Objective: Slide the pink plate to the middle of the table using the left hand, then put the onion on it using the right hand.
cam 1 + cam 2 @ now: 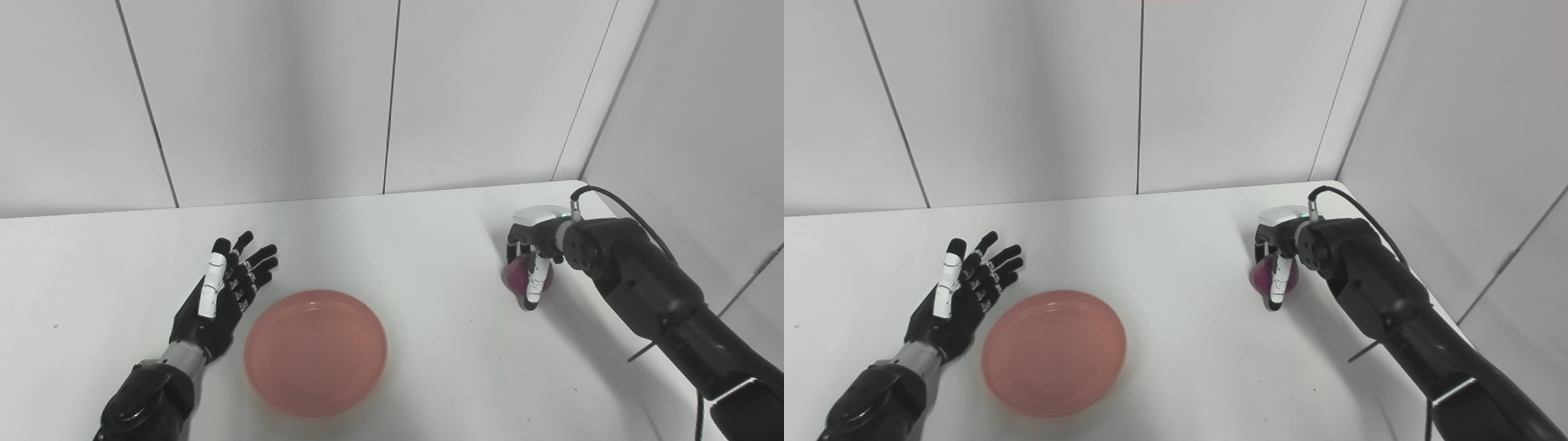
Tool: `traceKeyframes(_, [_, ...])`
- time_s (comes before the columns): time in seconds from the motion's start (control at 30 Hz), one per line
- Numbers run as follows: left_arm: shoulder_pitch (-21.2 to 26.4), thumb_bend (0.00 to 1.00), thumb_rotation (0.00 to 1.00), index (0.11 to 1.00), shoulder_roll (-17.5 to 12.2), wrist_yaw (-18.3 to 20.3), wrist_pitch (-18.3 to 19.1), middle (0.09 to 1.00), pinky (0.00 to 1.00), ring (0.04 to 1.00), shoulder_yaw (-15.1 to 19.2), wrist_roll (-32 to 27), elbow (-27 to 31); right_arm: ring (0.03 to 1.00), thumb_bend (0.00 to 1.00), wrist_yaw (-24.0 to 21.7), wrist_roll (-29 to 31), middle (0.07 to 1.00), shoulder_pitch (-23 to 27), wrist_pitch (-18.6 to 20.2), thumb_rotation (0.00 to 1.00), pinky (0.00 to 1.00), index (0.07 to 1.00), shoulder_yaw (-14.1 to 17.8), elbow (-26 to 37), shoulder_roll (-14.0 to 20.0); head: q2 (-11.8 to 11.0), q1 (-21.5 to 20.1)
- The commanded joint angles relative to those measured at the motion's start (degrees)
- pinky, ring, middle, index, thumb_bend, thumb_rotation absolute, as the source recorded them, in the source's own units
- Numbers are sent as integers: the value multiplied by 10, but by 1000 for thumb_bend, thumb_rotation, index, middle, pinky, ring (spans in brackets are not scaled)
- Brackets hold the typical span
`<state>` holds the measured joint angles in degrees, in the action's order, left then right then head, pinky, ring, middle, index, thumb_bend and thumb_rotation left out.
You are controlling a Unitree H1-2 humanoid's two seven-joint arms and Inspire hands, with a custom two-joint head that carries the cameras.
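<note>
The pink plate (315, 352) lies flat on the white table (416, 245), near the front, a little left of centre. My left hand (223, 294) is open, fingers spread, just left of the plate and not touching it. The purple onion (517, 277) sits on the table at the right. My right hand (531, 257) comes down over it with fingers curled around it. The onion is partly hidden by the fingers. It also shows in the right eye view (1263, 275).
White wall panels (392, 92) close the table at the back and the right. A black cable (625, 211) loops off the right forearm. The table's right edge runs close behind the right arm.
</note>
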<state>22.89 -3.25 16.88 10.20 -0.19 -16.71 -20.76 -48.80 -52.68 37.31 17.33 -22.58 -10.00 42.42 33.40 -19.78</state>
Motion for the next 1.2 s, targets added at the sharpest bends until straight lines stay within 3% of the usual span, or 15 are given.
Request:
traceKeyframes(0.0, [-22,824,932,981,-3,-11,40,873,959,902,-3,12,-33,392,835,-4,7,507,32,-4,127,304,624,10,16,15,0,0])
traceKeyframes(0.27, [-20,826,923,977,-2,-8,36,871,954,898,-3,11,-37,436,849,-19,7,544,45,-10,127,328,610,9,47,19,1,0])
traceKeyframes(0.43, [-20,818,924,975,0,-11,37,871,947,900,-2,12,-38,414,829,-43,2,543,60,5,138,310,627,9,67,14,1,1])
traceKeyframes(0.8, [-22,813,928,974,6,-13,39,869,943,900,-4,12,-37,428,856,-60,-2,562,87,-2,117,317,600,5,118,-4,-1,8])
traceKeyframes(0.83, [-23,811,929,975,6,-12,40,870,943,901,-4,13,-37,443,695,-62,-3,567,89,-5,129,333,547,3,125,-6,-1,8])
traceKeyframes(0.87, [-23,812,929,976,6,-12,40,870,944,901,-4,12,-37,457,595,-63,-4,568,91,-8,137,348,514,2,131,-8,-1,9])
traceKeyframes(0.9, [-23,810,930,977,7,-13,40,870,944,901,-4,13,-37,463,561,-65,-4,567,93,-10,140,356,502,1,136,-10,-1,11])
traceKeyframes(1.1, [-24,808,925,974,13,-18,40,866,939,901,-5,15,-37,415,527,-81,-12,527,104,-9,144,317,489,-3,168,-30,-2,26])
traceKeyframes(1.17, [-24,804,924,972,15,-21,38,865,939,901,-6,17,-38,451,526,-83,-12,547,107,-8,143,362,491,-2,179,-40,-3,35])
